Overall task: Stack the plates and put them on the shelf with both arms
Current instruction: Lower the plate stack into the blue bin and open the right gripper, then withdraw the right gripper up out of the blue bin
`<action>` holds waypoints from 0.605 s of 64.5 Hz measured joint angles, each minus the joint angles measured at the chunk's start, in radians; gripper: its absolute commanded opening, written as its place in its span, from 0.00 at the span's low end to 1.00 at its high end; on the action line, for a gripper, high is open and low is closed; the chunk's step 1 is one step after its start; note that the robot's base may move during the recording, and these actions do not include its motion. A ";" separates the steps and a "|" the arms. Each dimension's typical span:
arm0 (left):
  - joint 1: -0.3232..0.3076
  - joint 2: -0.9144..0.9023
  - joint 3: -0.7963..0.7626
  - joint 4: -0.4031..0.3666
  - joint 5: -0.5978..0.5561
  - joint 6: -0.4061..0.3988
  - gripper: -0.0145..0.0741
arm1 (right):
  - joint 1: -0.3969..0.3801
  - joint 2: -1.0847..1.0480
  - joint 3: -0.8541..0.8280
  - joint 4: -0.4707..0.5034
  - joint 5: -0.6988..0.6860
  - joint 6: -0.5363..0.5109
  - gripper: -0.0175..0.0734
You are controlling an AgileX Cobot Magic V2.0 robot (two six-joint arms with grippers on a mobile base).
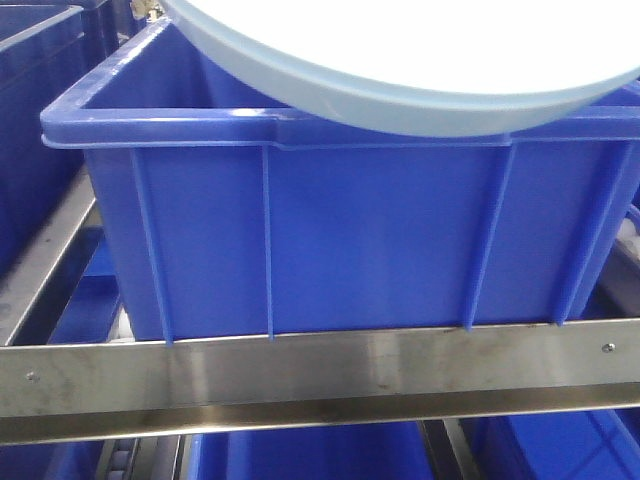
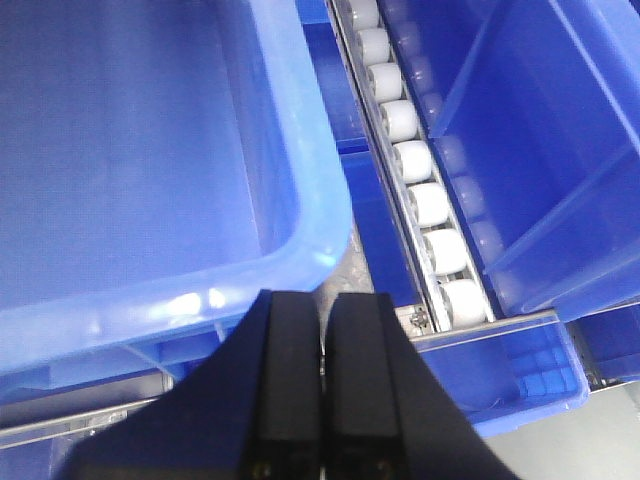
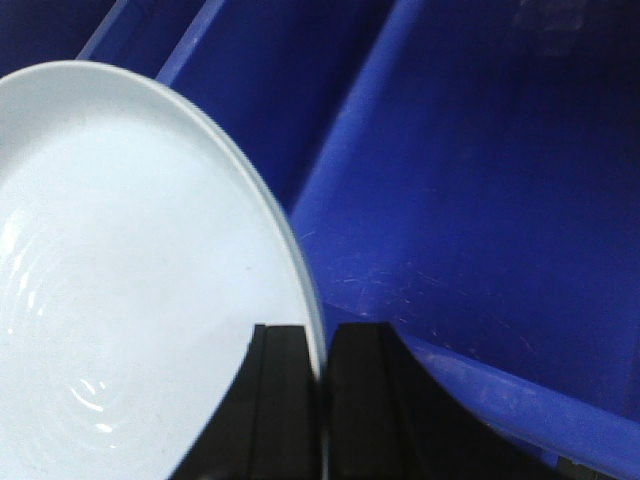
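Big blue ribbed crate (image 1: 330,230) sat front and centre, its rim pale along the top edge. More blue crates (image 1: 40,90) stood at the far left, and others (image 1: 300,452) showed along the bottom edge. In the left wrist view, a row of white rollers (image 2: 415,165) ran diagonally in a metal track between a blue crate (image 2: 150,160) and another (image 2: 540,130) at right.

Glossy pale plate (image 3: 130,290) — smooth; ribbed blue plastic crate (image 1: 380,230); brushed, smudged steel shelf (image 1: 300,375) rail.
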 measured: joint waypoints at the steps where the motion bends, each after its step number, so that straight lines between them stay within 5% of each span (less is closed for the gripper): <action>1: 0.000 0.000 0.000 0.000 0.000 0.000 0.26 | 0.000 0.000 0.000 0.000 0.000 0.000 0.25; 18: 0.000 0.000 0.000 0.000 0.000 0.000 0.26 | 0.000 0.033 -0.066 0.000 0.004 0.018 0.25; 39: 0.000 0.000 0.000 0.000 0.000 0.000 0.26 | -0.056 0.310 -0.379 0.006 0.078 0.045 0.25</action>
